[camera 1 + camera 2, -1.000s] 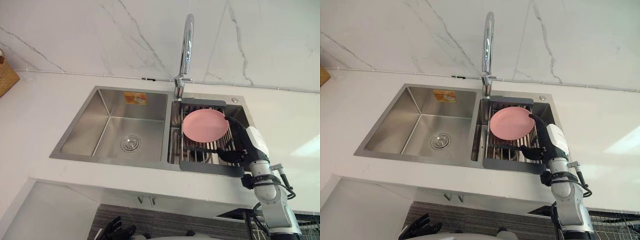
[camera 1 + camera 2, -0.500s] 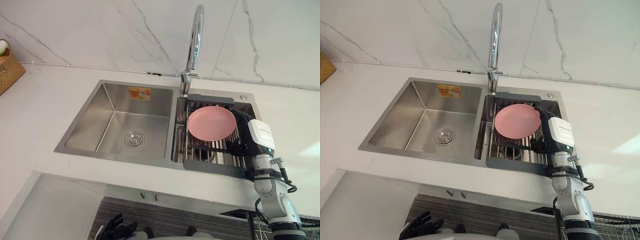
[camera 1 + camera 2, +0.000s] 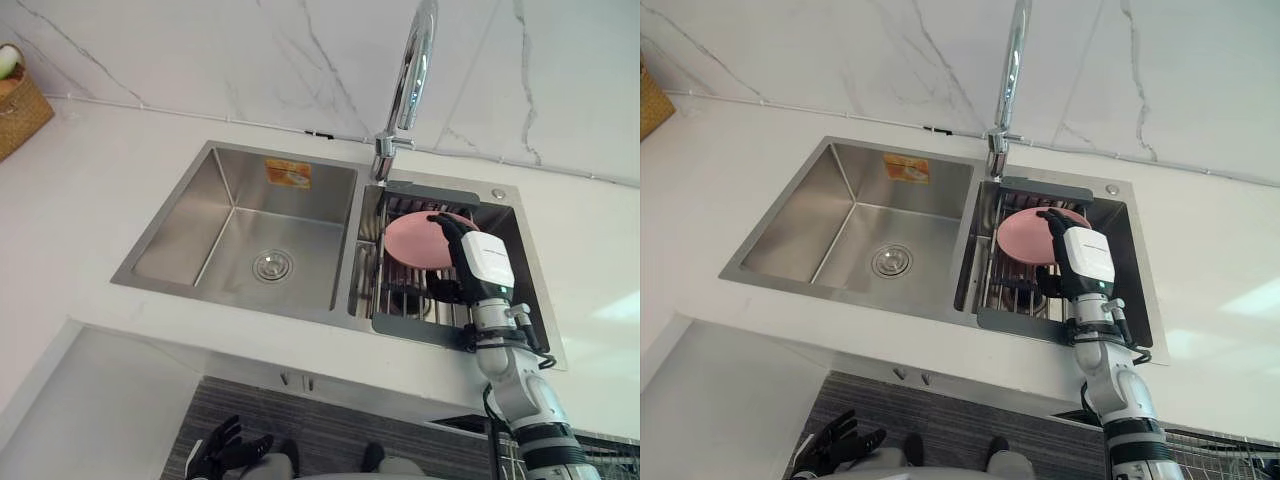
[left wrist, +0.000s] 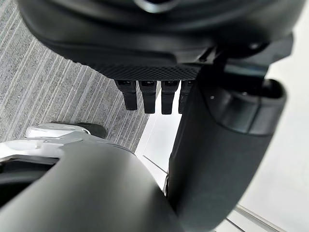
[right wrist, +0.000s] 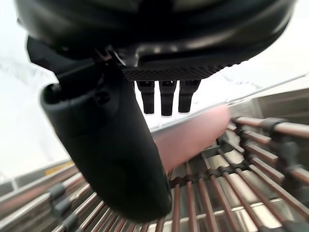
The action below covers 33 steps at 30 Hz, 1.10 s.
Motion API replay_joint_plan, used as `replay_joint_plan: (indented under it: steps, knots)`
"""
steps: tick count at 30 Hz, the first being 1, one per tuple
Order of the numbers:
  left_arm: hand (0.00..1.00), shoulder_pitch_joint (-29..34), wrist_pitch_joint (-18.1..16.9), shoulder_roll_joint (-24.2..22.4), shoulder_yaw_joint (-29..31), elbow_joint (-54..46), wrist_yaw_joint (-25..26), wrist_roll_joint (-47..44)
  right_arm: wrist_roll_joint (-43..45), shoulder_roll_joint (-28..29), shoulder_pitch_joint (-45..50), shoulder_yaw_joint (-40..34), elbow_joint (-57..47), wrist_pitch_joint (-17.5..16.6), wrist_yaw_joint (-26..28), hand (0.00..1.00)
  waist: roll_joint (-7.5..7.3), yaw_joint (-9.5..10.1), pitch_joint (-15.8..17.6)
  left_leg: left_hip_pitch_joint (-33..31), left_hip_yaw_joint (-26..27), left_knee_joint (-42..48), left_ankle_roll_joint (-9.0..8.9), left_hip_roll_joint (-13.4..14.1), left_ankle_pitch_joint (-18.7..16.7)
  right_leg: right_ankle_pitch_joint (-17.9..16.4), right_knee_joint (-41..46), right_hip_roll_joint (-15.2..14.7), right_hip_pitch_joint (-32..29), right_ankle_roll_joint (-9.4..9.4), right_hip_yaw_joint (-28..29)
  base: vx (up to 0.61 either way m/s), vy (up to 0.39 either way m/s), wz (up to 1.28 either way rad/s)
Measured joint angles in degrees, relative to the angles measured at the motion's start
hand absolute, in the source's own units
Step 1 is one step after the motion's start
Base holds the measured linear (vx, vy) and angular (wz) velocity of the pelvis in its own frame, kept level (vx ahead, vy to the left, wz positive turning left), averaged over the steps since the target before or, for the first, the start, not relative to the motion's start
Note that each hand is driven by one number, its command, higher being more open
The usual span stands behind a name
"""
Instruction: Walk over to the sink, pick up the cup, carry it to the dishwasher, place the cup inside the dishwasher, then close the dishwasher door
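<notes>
A round pink plate leans in a dark dish rack set in the sink's right basin. My right hand reaches in from the near right and hovers over the plate's right side. Its fingers are straight and open with the thumb apart, and the plate and rack bars lie just past them. It holds nothing. My left hand hangs low by the floor below the counter, fingers straight and spread, holding nothing.
The steel left basin has a drain at its middle. A tall chrome faucet rises behind the divider. White counter surrounds the sink, with a wicker basket at the far left. A wire rack edge shows below the counter's right end.
The camera has shifted, moving the sink in view. My right hand has moved left from the rack's right edge to over the plate's right side.
</notes>
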Motion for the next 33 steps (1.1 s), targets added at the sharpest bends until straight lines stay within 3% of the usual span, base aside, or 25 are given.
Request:
replay_joint_plan:
  steps: [5,16,27,33]
  knots:
    - [0.90,-0.3,0.0,0.2,0.0,0.0,-0.3,0.0,0.3,0.7,-3.5,1.8,1.9,1.6,0.8,0.30,-0.41,0.48,0.2,-0.5,-0.8,0.2,0.01,-0.2,0.0,0.0,0.0,-0.1,0.0,-0.04,-0.4,0.00,0.004,0.08]
    - [0.90,-0.1,-1.3,0.3,0.5,-0.4,-0.5,0.1,3.0,1.7,-2.0,1.7,-1.6,0.7,-1.0,0.30,-1.31,1.14,0.6,0.4,0.2,0.1,-0.11,0.3,-0.3,-0.1,0.2,0.1,0.3,-0.18,1.2,0.00,0.002,-0.04]
    - [0.90,1.1,-3.0,0.3,0.5,-0.2,0.1,2.2,7.1,4.1,10.4,-3.6,-17.7,-5.7,0.4,0.30,-1.29,-0.94,0.0,2.4,3.2,-0.3,-0.15,0.8,-0.8,0.0,0.6,0.5,0.3,-0.11,4.4,-0.01,0.011,-0.15]
    - [0.90,2.4,-3.6,0.0,0.6,1.1,0.2,3.3,8.7,4.5,15.5,-10.6,-22.4,-8.1,0.3,0.30,-0.64,-2.16,-2.6,2.9,3.1,-1.0,-0.20,0.8,-0.6,0.0,0.3,0.7,0.8,-0.08,4.5,0.00,0.000,-0.01]
